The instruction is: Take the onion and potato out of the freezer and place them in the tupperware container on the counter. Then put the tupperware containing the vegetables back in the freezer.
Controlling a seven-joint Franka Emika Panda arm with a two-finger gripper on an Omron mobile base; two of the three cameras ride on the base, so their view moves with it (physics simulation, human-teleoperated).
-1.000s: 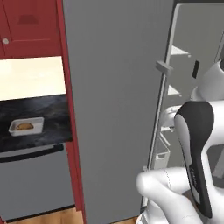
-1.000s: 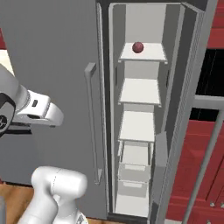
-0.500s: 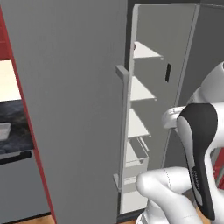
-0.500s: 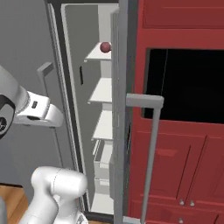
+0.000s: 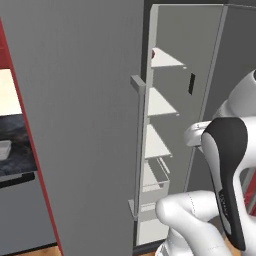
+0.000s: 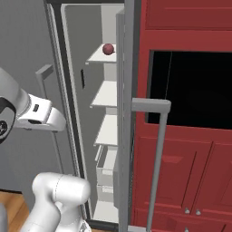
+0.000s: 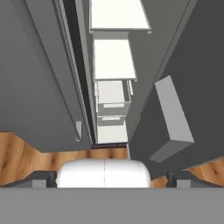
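The freezer (image 5: 75, 110) stands open, its pale shelves (image 5: 160, 102) showing between the grey doors. A dark red round onion (image 6: 108, 49) rests on the top shelf; only its edge (image 5: 152, 52) peeks past the door in the left base view. The potato is out of view. At the far left, the tupperware container (image 5: 3, 149) sits on the black counter (image 5: 15, 162). My gripper (image 7: 111, 178) is open with nothing between its fingertips (image 7: 43, 177). It hangs in front of the open compartment, looking down at the lower shelves and drawers (image 7: 113, 103).
The open right freezer door (image 6: 124, 113) with its bar handle (image 6: 158, 136) juts out beside me. Dark red cabinets (image 6: 181, 154) with a black recess (image 6: 195, 86) lie to its right. The left door's handle (image 5: 137, 150) is close to my arm. Wooden floor (image 7: 26, 153) lies below.
The base has driven rightward, so the whole picture shifted: the counter slid to the left edge and the open freezer compartment came to the centre. The gripper stays open.
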